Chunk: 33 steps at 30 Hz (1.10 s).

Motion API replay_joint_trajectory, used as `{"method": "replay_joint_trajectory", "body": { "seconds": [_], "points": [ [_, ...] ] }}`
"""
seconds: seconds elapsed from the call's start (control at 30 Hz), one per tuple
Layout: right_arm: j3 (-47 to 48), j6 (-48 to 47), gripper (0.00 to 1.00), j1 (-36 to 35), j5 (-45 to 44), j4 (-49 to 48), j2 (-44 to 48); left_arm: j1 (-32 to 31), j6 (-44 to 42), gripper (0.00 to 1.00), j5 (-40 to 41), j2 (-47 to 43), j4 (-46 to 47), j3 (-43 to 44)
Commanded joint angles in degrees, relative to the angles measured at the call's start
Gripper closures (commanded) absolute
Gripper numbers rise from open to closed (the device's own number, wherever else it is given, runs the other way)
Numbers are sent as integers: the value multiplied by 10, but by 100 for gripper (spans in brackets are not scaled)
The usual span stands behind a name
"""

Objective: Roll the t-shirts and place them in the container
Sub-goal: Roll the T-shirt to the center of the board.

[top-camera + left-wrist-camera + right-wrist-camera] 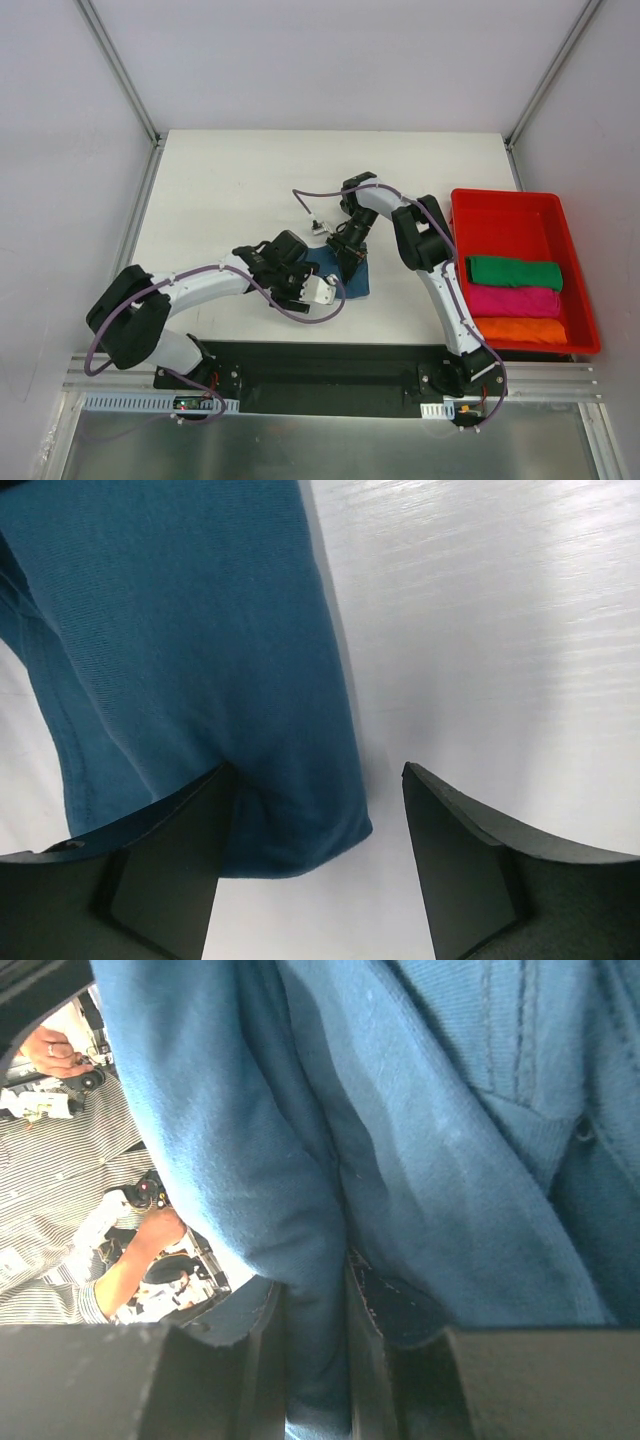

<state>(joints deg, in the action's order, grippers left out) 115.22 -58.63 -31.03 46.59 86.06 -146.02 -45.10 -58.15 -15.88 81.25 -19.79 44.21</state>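
So the teal t-shirt (350,272) is sitting bunched up on the white table (230,190), out to the left of the red bin (505,205) and well apart from it. It's a soft knit. Up close the left wrist view shows a fine ribbed weave, with a rounded folded edge lying flat on the glossy, faintly streaked tabletop.

The left gripper (318,770) is on the side of the shirt away from the bin. Its two dark, wedge-shaped fingers are spread wide with nothing pinched between them. The folded edge of the shirt runs into the gap and touches the inside of one finger, and the other finger is over bare table.

The right gripper (318,1360) is on the bin side of the shirt, and its jaws are closed down tight on a thick fold of the teal fabric. The cloth hangs in heavy draped pleats in front of that camera, and a double-stitched seam shows near the top.

The bin is shiny moulded plastic, rectangular with a lip. Inside it are three rolled shirts side by side, touching: a green one (515,273) farthest from the arm bases, a magenta one (515,300) in the middle and an orange one (520,330) nearest. All three are chunky tube shapes lying across the bin.
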Motion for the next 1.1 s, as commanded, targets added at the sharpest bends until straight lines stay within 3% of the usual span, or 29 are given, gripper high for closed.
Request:
{"method": "replay_joint_trajectory", "body": {
  "seconds": [0.0,0.13,0.23,0.27,0.37,0.53,0.6,0.63,0.67,0.7,0.73,0.77,0.8,0.83,0.9,0.93,1.0,1.07],
  "points": [
    [-10,-36,74,3,-147,89,-48,-2,-20,32,32,33,7,-21],
    [-9,-34,59,4,-146,89,-47,-4,-40,31,33,57,8,-39],
    [-8,-36,48,10,-137,89,-38,-6,-42,38,31,71,7,-44],
    [-6,-43,24,20,-126,89,-31,-6,-42,47,29,74,7,-44],
    [-3,-60,4,59,-151,89,24,-6,-36,61,16,83,-7,-37],
    [35,-102,4,182,-123,61,175,10,-21,68,-43,85,-69,-4],
    [-1,-46,4,224,-54,-58,289,33,-3,72,-89,90,-88,26],
    [-111,-6,4,257,-46,-141,359,40,1,73,-101,98,-103,47],
    [-212,31,4,266,-68,-371,505,56,5,74,-114,103,-112,59],
    [-307,47,4,269,-78,-495,591,67,12,75,-144,112,-120,70],
    [-489,36,4,263,-77,-704,655,75,15,76,-157,118,-139,93],
    [-556,41,4,257,-74,-792,746,91,16,76,-171,123,-150,105],
    [-600,50,4,246,-77,-845,765,97,20,76,-198,136,-161,117],
    [-616,19,4,221,-75,-793,770,103,20,76,-213,143,-187,143],
    [-557,-96,4,191,0,-620,740,119,15,77,-255,171,-219,170],
    [-542,-193,4,152,-5,-512,727,124,10,78,-271,181,-233,193],
    [-570,-234,4,118,-25,-509,731,135,-2,79,-296,213,-279,214],
    [-625,-269,4,85,-39,-570,744,140,-12,80,-304,228,-305,236]
  ]
}}
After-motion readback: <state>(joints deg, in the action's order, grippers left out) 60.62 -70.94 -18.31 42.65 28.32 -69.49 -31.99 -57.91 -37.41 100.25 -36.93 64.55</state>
